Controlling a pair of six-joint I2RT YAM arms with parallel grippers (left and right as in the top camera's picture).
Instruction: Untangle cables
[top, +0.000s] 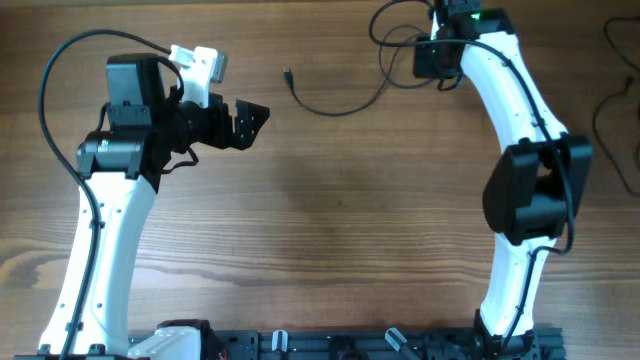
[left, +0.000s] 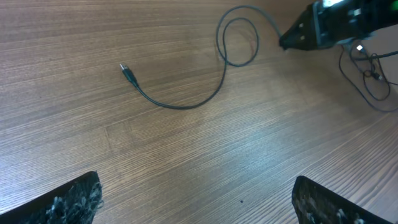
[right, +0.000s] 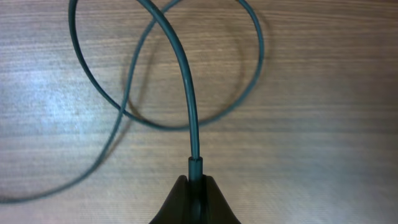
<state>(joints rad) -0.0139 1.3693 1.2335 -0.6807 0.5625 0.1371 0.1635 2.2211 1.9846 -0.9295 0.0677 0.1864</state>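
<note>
Cable first: one thin black flexible cable (left: 180, 107) lies on the brown wood-grain tabletop (top: 330, 230) ahead of the left gripper (left: 199, 205), whose jaws stand spread wide with nothing between them. Its small plug end (left: 126, 70) lies ahead and slightly to the right of that gripper. From there the cord sweeps rightward into a loose loop (right: 261, 56) that crosses itself just in front of the right gripper (right: 195, 186). That gripper's jaws are pinched together on the cable's other end, and the cord comes straight out from between them. Beside the right gripper more thin black cords (left: 367, 87) lie tangled, partly cut off at the frame edge, and how they cross is hard to make out. Only the tips of the left gripper's fingers (left: 74, 199) show in its wrist view.
</note>
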